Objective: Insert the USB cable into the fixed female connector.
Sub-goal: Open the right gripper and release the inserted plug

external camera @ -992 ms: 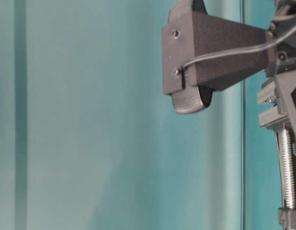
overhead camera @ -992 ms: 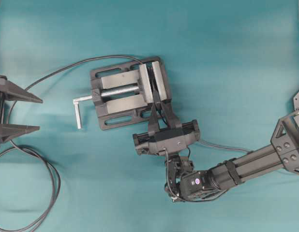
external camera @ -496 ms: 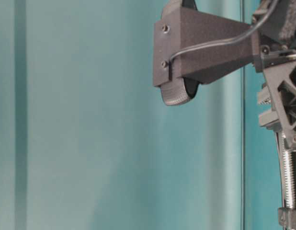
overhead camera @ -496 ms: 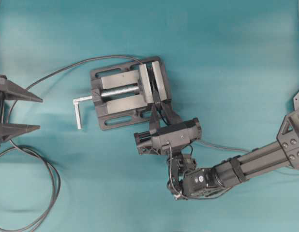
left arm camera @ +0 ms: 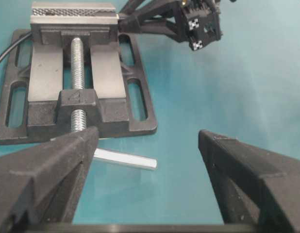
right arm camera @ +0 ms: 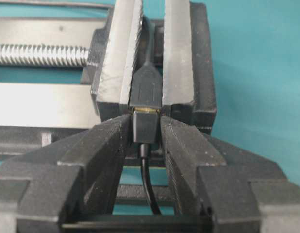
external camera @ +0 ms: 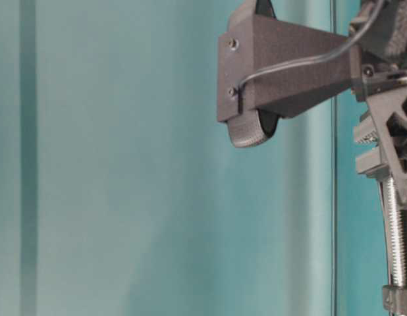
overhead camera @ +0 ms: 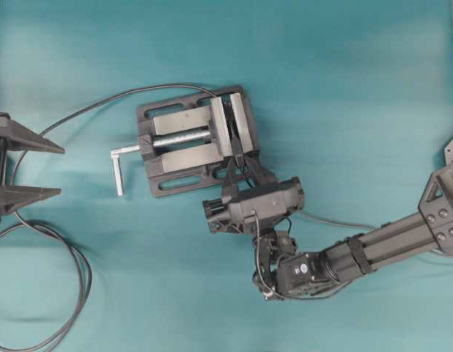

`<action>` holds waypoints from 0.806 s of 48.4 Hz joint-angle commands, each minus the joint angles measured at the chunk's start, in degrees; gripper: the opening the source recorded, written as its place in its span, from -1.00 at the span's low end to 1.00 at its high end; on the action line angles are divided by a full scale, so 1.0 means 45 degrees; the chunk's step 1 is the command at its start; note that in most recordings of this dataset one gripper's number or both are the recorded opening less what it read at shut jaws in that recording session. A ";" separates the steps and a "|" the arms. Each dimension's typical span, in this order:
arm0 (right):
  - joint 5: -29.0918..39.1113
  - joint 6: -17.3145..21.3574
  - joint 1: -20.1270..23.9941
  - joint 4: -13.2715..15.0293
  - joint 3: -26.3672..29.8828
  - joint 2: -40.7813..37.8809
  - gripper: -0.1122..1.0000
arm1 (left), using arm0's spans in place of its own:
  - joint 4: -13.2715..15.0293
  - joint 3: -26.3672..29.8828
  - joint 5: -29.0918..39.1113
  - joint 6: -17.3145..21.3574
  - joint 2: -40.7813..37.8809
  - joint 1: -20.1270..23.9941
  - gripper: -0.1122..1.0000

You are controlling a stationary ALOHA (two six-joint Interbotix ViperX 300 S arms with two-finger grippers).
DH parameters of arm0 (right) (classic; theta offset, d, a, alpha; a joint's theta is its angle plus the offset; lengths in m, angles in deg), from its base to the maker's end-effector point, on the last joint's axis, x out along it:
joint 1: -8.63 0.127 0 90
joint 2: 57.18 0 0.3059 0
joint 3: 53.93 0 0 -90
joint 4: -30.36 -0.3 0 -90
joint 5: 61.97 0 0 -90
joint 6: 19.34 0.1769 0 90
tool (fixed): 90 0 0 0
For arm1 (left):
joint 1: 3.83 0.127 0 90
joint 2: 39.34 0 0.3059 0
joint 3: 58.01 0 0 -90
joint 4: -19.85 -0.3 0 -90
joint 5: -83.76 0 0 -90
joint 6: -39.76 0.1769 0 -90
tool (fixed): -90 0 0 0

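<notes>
The fixed female connector (right arm camera: 146,85) is a small black socket clamped between the jaws of the grey vise (overhead camera: 175,176). My right gripper (right arm camera: 144,121) is shut on the black plug of the USB cable (right arm camera: 143,128). The plug's gold-edged tip sits at the socket's mouth, in line with it. The thin cable hangs down between the fingers and trails right over the table (overhead camera: 325,220). In the overhead view my right gripper (overhead camera: 237,165) reaches into the vise's near end. My left gripper (overhead camera: 61,173) is open and empty at the far left, also seen in its wrist view (left arm camera: 147,136).
The vise's screw handle (overhead camera: 118,169) sticks out on its left. The socket's long black cable (overhead camera: 94,108) runs from the vise to the left edge and coils in loops (overhead camera: 78,290) at the lower left. The right arm (overhead camera: 388,246) crosses the lower right.
The right wrist has tilted and shifted only slightly with the plug held. The left arm has not moved.
</notes>
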 commanded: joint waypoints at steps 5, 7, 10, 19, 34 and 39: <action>-0.0078 0.0000 -0.1191 0.0078 0.0117 0.0430 0.00 | -0.0020 0.0137 -0.0117 0.0254 -0.0176 0.0059 1.00; -0.0098 0.0000 -0.1094 0.0059 0.0156 0.0410 0.00 | -0.0039 0.0117 -0.0117 0.0273 -0.0176 0.0059 1.00; -0.0117 0.0000 -0.0957 -0.0039 0.0234 0.0410 0.00 | -0.0039 0.0137 -0.0117 0.0273 -0.0176 0.0078 1.00; -0.0117 -0.0020 -0.0508 -0.0156 0.0332 0.0508 0.01 | -0.0039 0.0137 -0.0117 0.0273 -0.0176 0.0137 1.00; -0.0410 -0.0117 0.0020 -0.0195 0.0254 0.0937 0.01 | -0.0039 0.0137 -0.0117 0.0273 -0.0176 0.0234 1.00; -0.0410 -0.0137 0.0078 -0.0176 0.0234 0.0957 0.01 | -0.0020 0.0117 -0.0117 0.0273 -0.0195 0.0254 1.00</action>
